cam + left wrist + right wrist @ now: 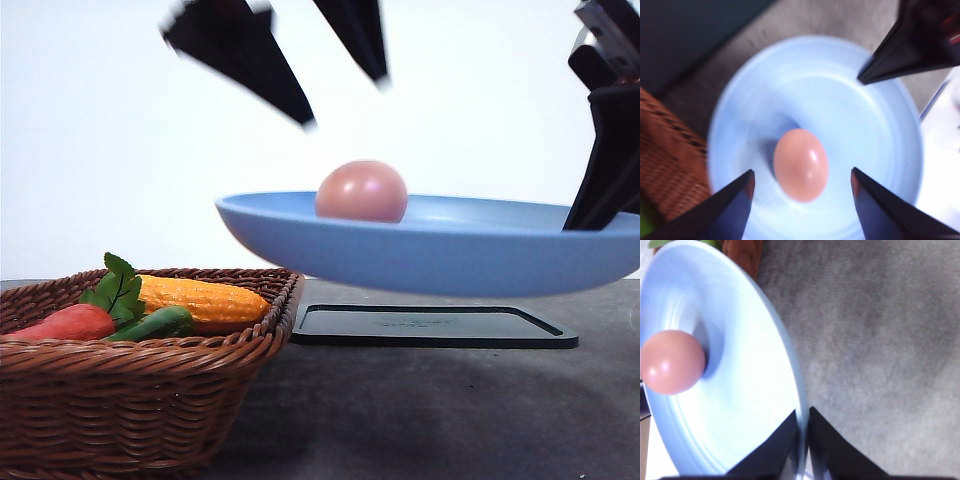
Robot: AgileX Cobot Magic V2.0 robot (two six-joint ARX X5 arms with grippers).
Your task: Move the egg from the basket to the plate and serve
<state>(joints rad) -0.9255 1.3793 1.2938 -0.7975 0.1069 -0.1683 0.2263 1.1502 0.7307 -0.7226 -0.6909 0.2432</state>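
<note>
A smooth pink egg (362,191) is sitting loose at the centre of the frame on a blue plate (440,255) that the right gripper (804,427) is pinching by its rim, likely to roll if tilted, while the left gripper (312,75) is hanging spread wide above it.

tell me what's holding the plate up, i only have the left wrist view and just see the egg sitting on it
Observer: The right tool is clamped on the plate at its rim, one finger on each side of the edge.
Operator: is the plate on the table or in the air
Observer: In the air; the front view shows it raised above the black tray.
Operator: what's left in the basket
Observer: The basket holds a corn cob, a carrot and a green vegetable. The egg is on the plate.
</note>
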